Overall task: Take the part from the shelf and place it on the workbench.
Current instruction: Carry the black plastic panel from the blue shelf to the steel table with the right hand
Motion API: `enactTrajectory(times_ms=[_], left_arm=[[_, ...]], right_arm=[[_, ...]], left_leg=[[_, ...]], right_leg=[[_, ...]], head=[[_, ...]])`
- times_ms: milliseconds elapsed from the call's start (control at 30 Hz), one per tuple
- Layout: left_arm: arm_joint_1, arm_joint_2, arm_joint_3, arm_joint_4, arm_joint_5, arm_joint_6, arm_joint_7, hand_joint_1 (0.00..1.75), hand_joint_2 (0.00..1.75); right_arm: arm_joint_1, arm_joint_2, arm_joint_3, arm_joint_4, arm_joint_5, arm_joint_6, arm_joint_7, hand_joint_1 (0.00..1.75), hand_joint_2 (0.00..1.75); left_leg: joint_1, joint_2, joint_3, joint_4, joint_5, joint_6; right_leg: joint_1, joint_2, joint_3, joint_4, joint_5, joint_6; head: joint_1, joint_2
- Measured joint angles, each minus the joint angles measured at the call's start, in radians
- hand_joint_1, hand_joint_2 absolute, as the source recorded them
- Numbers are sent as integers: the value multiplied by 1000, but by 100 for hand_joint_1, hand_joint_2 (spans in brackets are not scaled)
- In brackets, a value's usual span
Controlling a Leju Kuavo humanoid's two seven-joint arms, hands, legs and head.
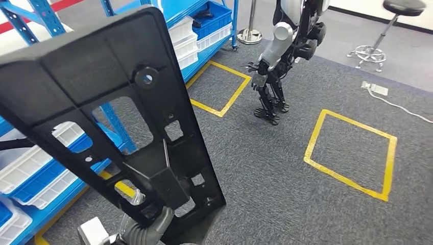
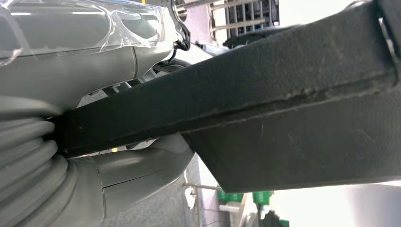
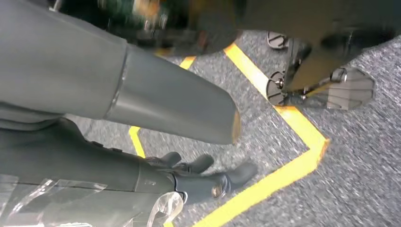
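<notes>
Near the left of the head view, a large black plastic part (image 1: 102, 102) stands tilted up close before the camera, a long flat panel with cut-out windows and a round boss, held from below by the left hand (image 1: 148, 227), whose grey ribbed cover and fingers close around its lower end. The left wrist view agrees: the thick grey thumb (image 2: 142, 170) lies under the dark edge of the part (image 2: 283, 94) and the hand's upper body presses from the other side, so the hand is grasping the part. Behind the part on the left runs the blue shelf (image 1: 214, 10) with white and blue bins (image 1: 189, 38), so the part is already off the shelf and carried in the air over the grey carpet (image 1: 265, 168). The right hand (image 3: 198, 179) hangs beside the body with its dark fingers loosely spread over the carpet and a yellow tape line (image 3: 283, 175); it holds nothing. Farther off, toward the middle of the room, stands another humanoid robot (image 1: 286, 51) beside a yellow floor square (image 1: 352, 153), and a stool (image 1: 393, 20) sits far right. By my reading, the pick is done and the carrying step is in hand, with the placing still to come. No workbench is visible, so the next move calls for turning or walking until it is found, keeping the grip firm on the low end of a long panel that could swing or slip, and steering it wide of the shelf posts and the other robot.
</notes>
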Motion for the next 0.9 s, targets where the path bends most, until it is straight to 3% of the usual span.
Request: enactTrajectory(times_ms=[100, 133, 167, 200, 267, 333, 433, 467, 533, 600, 633, 667, 700, 800, 867, 900], left_arm=[[3, -1, 0, 0, 0, -3, 0, 175, 175], [5, -1, 0, 0, 0, -3, 1, 175, 175], [5, -1, -1, 0, 0, -4, 1, 175, 175], [5, -1, -1, 0, 0, -4, 0, 175, 175], [5, -1, -1, 0, 1, -5, 0, 175, 175], [4, -1, -1, 0, 2, -8, -2, 175, 175], [2, -1, -1, 0, 3, -14, -3, 175, 175], [2, -1, 0, 0, 3, -16, -3, 175, 175], [2, -2, 0, 0, 4, -17, -4, 175, 175], [3, -2, 0, 0, 5, -17, -5, 175, 175], [4, -2, 0, 1, 5, -17, -5, 175, 175], [5, -2, 0, 2, 6, -16, -5, 175, 175], [5, -2, 0, 2, 6, -15, -5, 175, 175], [4, -2, 0, 3, 8, -12, -5, 175, 175], [4, -2, 0, 3, 10, -9, -6, 175, 175], [4, -2, 0, 3, 12, -8, -6, 175, 175]], right_arm=[[-1, 0, 0, 0, -1, 0, 0, 0, 0], [-1, 0, 0, 0, -1, 1, 0, 0, 0], [0, 0, 0, 0, -1, 2, 0, 0, 0], [0, 0, 0, 0, -2, 3, 0, 0, 0], [1, -1, 0, 0, -4, 4, 1, 0, 0], [-1, -3, 0, 0, -7, 4, 2, 0, 0], [0, -4, 0, 0, -9, 5, 2, 0, 0], [0, -4, 0, 0, -10, 6, 2, 0, 0], [-1, -5, 0, 0, -10, 8, 2, 0, 0], [-1, -6, 0, 0, -9, 10, 2, 0, 0], [-1, -6, 0, 1, -8, 10, 2, 0, 0], [0, -6, 0, 1, -7, 11, 2, 0, 0], [0, -6, 0, 1, -6, 11, 2, 0, 0], [-1, -6, 0, 0, -4, 13, 3, 0, 0], [-2, -7, 0, 1, -6, 14, 4, 0, 0], [-1, -7, 0, 1, -9, 14, 4, 0, 0]], left_leg=[[-4, 31, -5, 0, 1, 4], [-5, 43, -6, 1, 1, 4], [-5, 55, -7, 1, 1, 4], [-5, 65, -6, 1, 1, 4], [-7, 84, -3, 2, 0, 1], [-12, 97, -3, 3, -1, -6], [-12, 112, -2, 4, -3, -20], [-10, 100, -6, 16, -14, -26], [-4, 58, -40, 102, -70, -37], [1, 30, -104, 248, -137, -45], [3, 26, -126, 297, -152, -47], [4, 24, -131, 309, -146, -48], [5, 22, -114, 276, -121, -48], [8, -18, -12, 59, -26, -43], [5, -37, 10, 1, -12, -38], [2, -32, 8, 0, -9, -34]], right_leg=[[-7, -38, -81, 190, -98, 15], [-9, -42, -96, 230, -111, 18], [-10, -45, -89, 227, -103, 20], [-11, -51, -58, 178, -76, 21], [-10, -82, 30, 25, -18, 18], [-4, -104, 75, -65, 6, 5], [-2, -86, 72, -78, 11, -15], [-5, -78, 71, -80, 15, -21], [-11, -62, 69, -83, 22, -32], [-12, -42, 63, -82, 26, -36], [-12, -30, 61, -82, 28, -36], [-12, -17, 59, -82, 30, -35], [-13, -4, 59, -82, 31, -33], [-13, 31, 58, -80, 36, -24], [-14, 46, 51, -80, 40, -14], [-16, 52, 46, -81, 43, -7]], head=[[5, 0], [5, 0], [5, 0], [5, 0], [5, 0], [4, 0], [3, 0], [2, 0], [-1, 0], [-3, 0], [-4, 0], [-4, 0], [-4, 0], [-5, 0], [-5, 0], [-5, 0]])
